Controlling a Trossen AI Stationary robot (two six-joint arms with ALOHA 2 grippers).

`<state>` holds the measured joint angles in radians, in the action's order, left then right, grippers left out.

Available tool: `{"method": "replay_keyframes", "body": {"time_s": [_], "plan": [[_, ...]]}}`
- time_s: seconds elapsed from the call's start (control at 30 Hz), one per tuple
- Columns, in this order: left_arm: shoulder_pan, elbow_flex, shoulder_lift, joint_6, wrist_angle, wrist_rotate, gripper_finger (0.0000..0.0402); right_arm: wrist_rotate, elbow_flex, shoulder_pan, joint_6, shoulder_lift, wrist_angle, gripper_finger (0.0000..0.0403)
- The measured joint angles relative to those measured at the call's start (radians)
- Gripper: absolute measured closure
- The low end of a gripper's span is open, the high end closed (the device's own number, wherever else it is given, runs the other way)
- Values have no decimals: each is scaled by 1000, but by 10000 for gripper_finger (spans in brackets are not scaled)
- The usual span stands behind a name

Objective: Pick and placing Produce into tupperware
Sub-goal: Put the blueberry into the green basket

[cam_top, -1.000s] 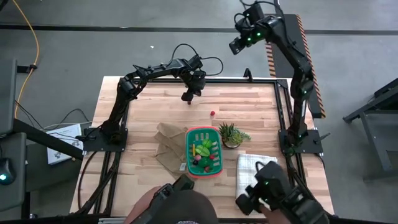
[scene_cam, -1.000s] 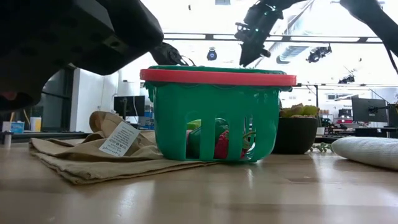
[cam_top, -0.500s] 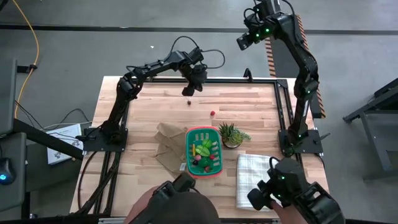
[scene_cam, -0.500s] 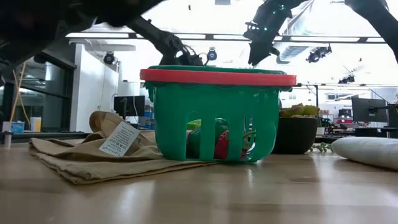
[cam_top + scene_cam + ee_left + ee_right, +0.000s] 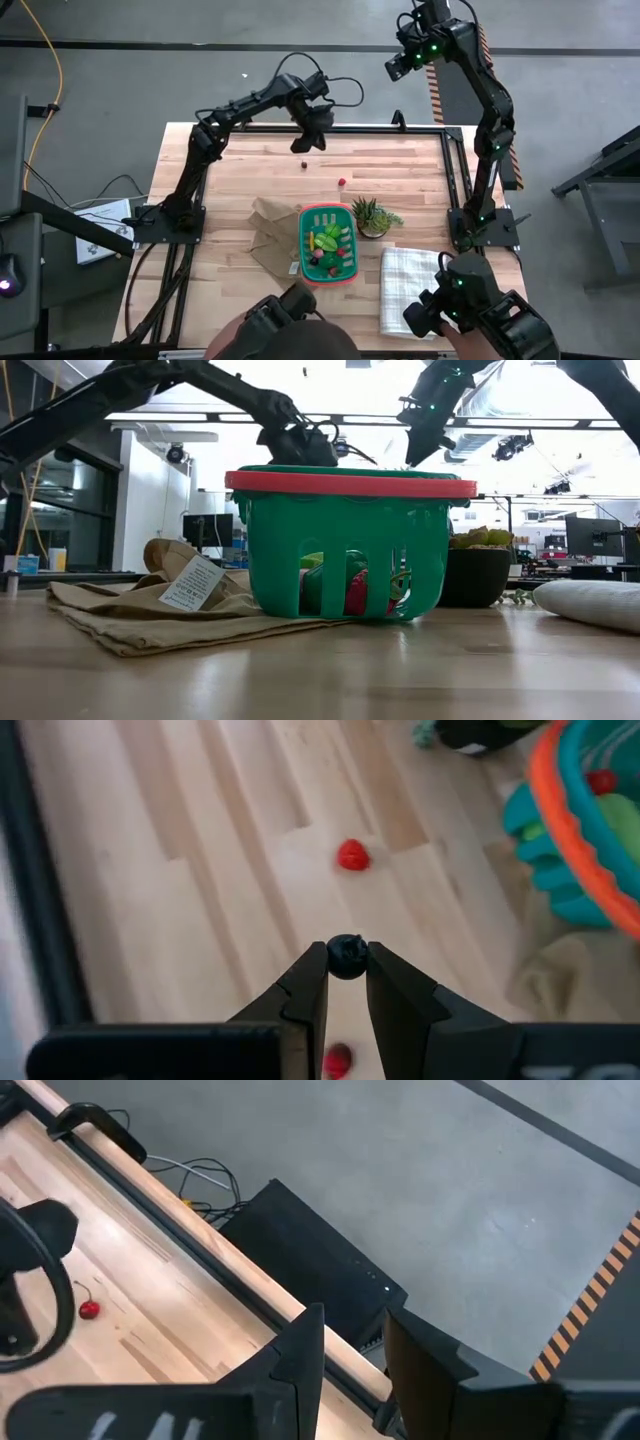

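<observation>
My left gripper (image 5: 300,148) hangs over the far middle of the table, shut on a dark berry (image 5: 347,957). Below it a tiny red ball (image 5: 304,164) lies on the wood, and a second red ball (image 5: 341,183) rests nearer the basket. The teal tupperware with the orange rim (image 5: 327,243) stands at the table's middle, with green, yellow and red produce (image 5: 326,240) inside. My right gripper (image 5: 397,68) is raised high beyond the far edge, open and empty. My left gripper pinches the dark berry (image 5: 347,957) between the free ends of its two fingers (image 5: 313,972). The fingers come from above, pointing down. The berry is lifted clear of the table.
A brown cloth lies left of the tupperware. A spiky potted plant (image 5: 372,215) stands to its right, and a white checked cloth (image 5: 405,275) lies at the near right. A person (image 5: 300,335) leans in at the near edge. Bare wood lies along the far side.
My left gripper has risen from just above the table and drawn a little toward the far edge, carrying the dark berry up clear of the wood. My right arm has swung slightly farther away from the table.
</observation>
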<state>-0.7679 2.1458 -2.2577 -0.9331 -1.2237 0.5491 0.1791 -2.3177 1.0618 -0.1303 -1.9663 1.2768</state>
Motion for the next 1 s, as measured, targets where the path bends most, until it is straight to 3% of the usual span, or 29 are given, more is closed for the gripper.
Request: {"method": "replay_keyframes", "body": {"time_s": [0.57,1.0], "plan": [[114,102,-1,1,-199,28,346,1,0,0,17,0,22,307],[191,153,0,116,-276,30,346,29,0,0,17,0,22,307]]}}
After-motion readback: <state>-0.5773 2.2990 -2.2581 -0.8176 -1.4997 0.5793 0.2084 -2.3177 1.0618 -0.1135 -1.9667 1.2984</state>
